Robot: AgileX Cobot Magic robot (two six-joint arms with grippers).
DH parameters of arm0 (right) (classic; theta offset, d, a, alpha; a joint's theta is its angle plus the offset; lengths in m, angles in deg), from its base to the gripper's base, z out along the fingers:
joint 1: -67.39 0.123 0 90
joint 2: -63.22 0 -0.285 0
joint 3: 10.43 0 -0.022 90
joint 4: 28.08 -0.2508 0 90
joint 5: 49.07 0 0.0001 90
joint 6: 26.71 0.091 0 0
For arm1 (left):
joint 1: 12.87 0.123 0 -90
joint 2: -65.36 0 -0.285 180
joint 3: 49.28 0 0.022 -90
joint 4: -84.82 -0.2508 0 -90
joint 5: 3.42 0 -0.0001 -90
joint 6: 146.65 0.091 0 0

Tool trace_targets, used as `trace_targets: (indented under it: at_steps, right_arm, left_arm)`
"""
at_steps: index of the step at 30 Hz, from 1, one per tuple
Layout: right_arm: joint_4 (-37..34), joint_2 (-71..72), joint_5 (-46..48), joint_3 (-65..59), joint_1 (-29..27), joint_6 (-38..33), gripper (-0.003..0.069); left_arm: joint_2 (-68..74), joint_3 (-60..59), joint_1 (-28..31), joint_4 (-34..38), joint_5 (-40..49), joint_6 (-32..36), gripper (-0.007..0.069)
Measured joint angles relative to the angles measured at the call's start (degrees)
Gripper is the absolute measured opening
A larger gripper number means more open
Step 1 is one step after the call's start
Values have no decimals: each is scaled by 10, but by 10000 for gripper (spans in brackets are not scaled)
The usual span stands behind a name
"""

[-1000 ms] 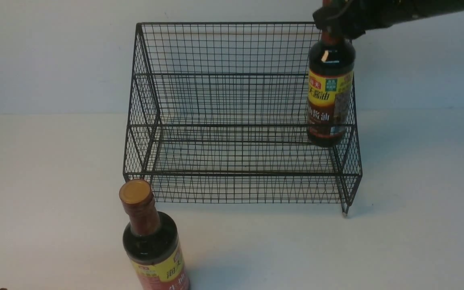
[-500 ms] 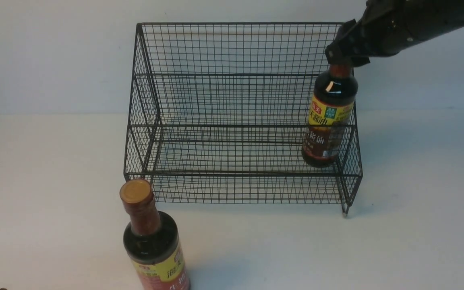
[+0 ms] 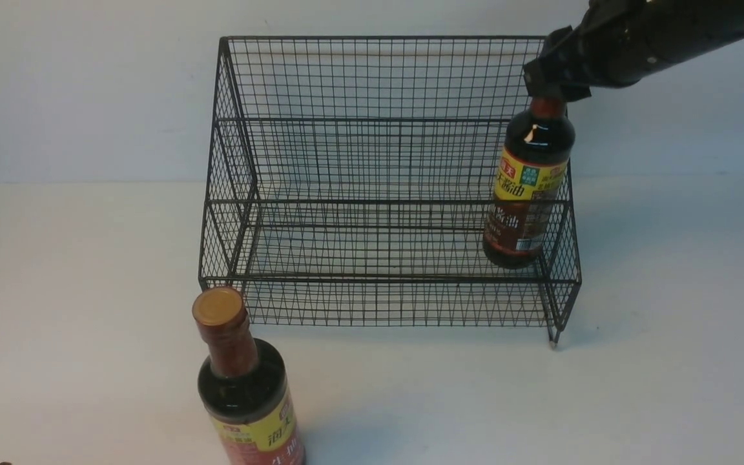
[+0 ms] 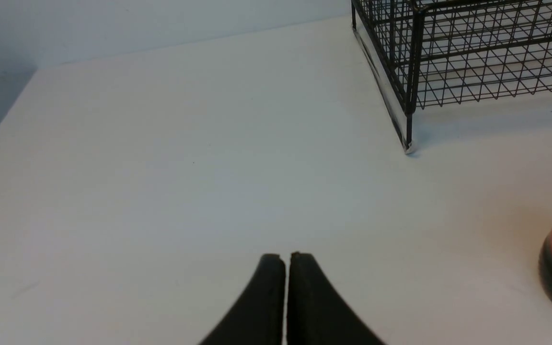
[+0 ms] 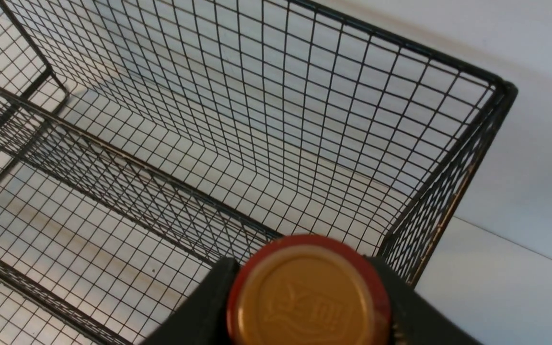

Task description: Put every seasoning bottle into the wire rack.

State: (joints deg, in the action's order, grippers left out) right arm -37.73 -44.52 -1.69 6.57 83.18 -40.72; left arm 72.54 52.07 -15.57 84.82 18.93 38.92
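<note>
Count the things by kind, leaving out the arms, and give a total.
Rack: 1
Bottles: 2, the right bottle and the left bottle
Total: 3

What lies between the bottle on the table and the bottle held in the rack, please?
In the front view, only bare table and the front mesh of the wire rack separate the near bottle from the held bottle.
</note>
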Motion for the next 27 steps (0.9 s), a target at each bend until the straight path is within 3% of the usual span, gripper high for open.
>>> trace_targets:
  at_steps: [3,9,13,20,26,27]
  right_arm:
    - [18,3,26,-2,1,0,343]
    - [36,34,64,-8,0,-1,545]
    - [37,80,95,-8,0,-3,595]
    - [46,181,230,-8,0,-4,551]
    - [52,264,251,-14,0,-3,419]
    - [52,295,253,-21,0,3,357]
  left_arm:
    - [0,0,0,0,0,0,-5]
    - [0,0,0,0,0,0,-5]
    - [0,0,0,0,0,0,-5]
    - [0,0,0,0,0,0,-5]
    - [0,0,0,0,0,0,-5]
    - [0,0,0,0,0,0,-5]
